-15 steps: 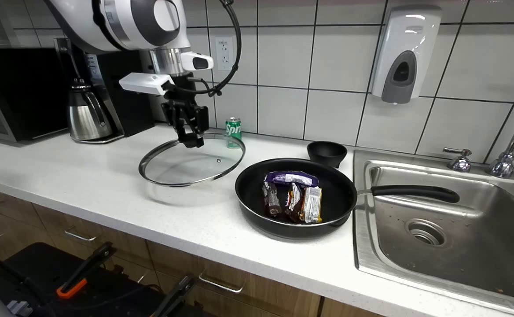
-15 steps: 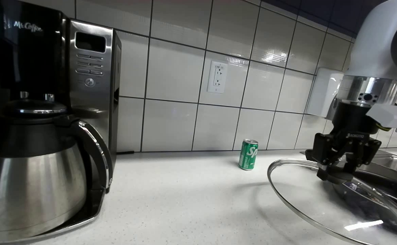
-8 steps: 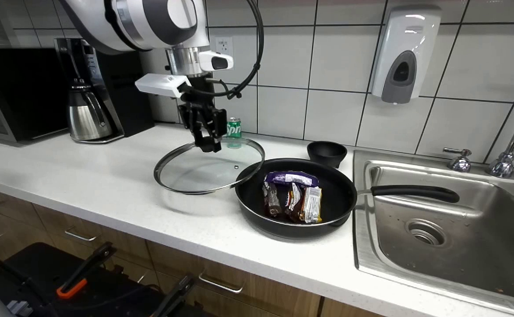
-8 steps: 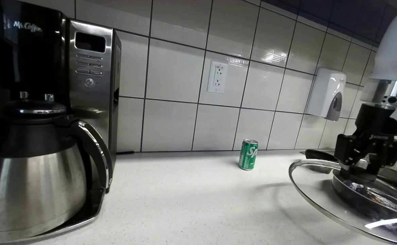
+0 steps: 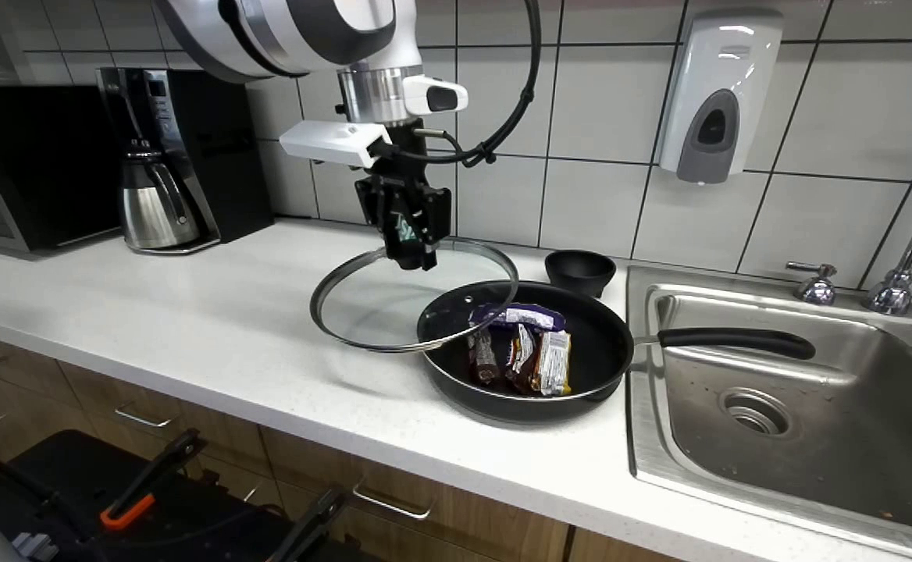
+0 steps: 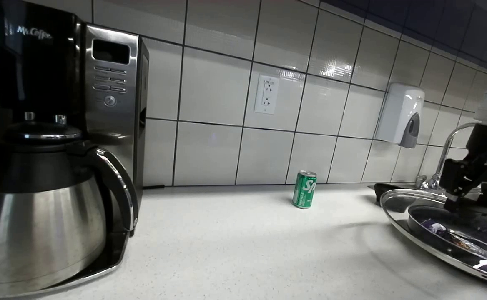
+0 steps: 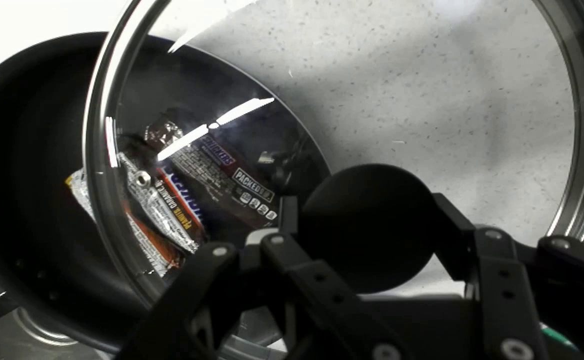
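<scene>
My gripper [image 5: 413, 259] is shut on the round black knob [image 7: 367, 230] of a clear glass lid [image 5: 378, 312] with a metal rim. The gripper also shows in an exterior view [image 6: 470, 204]. The lid hangs above the counter, a little tilted, and its near part overlaps the black frying pan [image 5: 495, 407] in all views. The pan sits on the counter and holds several wrapped candy bars, among them a purple one [image 5: 522, 316] and a white-and-yellow one [image 5: 553, 363]. In the wrist view a dark Snickers wrapper [image 7: 222, 175] shows through the glass.
A black bowl [image 5: 579, 269] stands behind the pan. The pan's handle [image 5: 737, 340] reaches over the steel sink [image 5: 815, 429]. A green Sprite can [image 6: 304, 189] stands near the wall. A coffee maker [image 6: 114, 91] and a soap dispenser [image 5: 721, 94] are farther off.
My gripper has carried the lid sideways towards the pan, so the lid now overlaps part of it in view. The pan, bars and can have not moved.
</scene>
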`<state>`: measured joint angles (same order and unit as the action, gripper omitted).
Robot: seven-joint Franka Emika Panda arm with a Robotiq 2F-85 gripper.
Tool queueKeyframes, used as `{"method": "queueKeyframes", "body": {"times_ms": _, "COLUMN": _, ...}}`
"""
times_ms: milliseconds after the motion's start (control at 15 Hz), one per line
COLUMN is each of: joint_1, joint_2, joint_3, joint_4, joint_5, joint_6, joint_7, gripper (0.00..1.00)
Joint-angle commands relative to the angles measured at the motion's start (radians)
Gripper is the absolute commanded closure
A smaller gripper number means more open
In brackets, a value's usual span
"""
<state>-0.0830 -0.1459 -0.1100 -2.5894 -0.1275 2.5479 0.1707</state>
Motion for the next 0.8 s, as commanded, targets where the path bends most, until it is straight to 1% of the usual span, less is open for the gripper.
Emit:
{"method": "queueKeyframes", "body": {"times_ms": 0, "joint_1": -0.039, "joint_2": -0.05, "joint_3": -0.031, "joint_4": -0.006, "joint_5": 0.033, "joint_6": -0.008, "joint_7": -0.092, "gripper": 0.61}}
{"method": "queueKeyframes", "body": {"times_ms": 467, "joint_1": -0.082, "joint_2": -0.024, "joint_3": -0.117, "joint_4": 0.016, "joint_5": 0.131, "joint_6": 0.024, "joint_7": -0.23, "gripper": 0.61}}
{"method": "queueKeyframes", "body": {"times_ms": 733, "joint_1": -0.092, "joint_2": -0.007, "joint_3": -0.162, "joint_4": 0.033, "joint_5": 0.228, "joint_6": 0.042, "joint_7": -0.305, "gripper": 0.61}}
